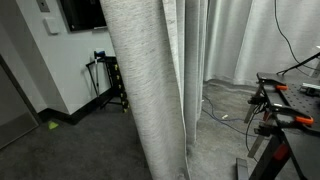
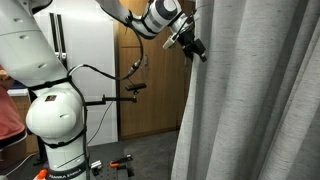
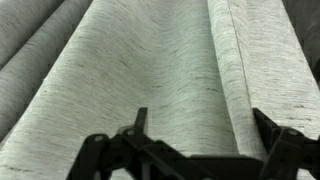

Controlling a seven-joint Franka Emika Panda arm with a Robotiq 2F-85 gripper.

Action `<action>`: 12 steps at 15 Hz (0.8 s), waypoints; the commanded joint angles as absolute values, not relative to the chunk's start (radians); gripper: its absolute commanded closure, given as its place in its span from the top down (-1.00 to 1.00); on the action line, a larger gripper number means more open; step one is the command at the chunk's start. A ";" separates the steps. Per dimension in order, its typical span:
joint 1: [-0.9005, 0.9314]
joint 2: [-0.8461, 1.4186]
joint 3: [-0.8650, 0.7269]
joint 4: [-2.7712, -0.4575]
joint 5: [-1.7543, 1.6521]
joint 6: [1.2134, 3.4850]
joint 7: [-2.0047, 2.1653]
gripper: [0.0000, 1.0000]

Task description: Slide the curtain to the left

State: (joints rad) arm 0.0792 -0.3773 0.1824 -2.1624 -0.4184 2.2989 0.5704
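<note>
The curtain is a tall off-white fabric with fine horizontal streaks and vertical pleats. It fills the right half of an exterior view and nearly the whole wrist view. My gripper hangs high up at the curtain's left edge, fingers pointing at the fabric. In the wrist view the gripper stands open, its two dark fingers spread wide, with a raised pleat of the curtain lying between them near the right finger. Nothing is clamped.
Smoother white sheer drapes hang behind the curtain. A workbench with clamps stands nearby. My white arm base is beside a wooden door. A black stand is by the wall under a monitor.
</note>
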 commanded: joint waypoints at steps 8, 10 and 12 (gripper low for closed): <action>0.200 -0.518 0.233 -2.252 -0.171 2.290 0.241 1.00; 0.185 -0.552 0.230 -2.275 -0.163 2.281 0.251 1.00; 0.165 -0.589 0.224 -2.297 -0.161 2.248 0.278 1.00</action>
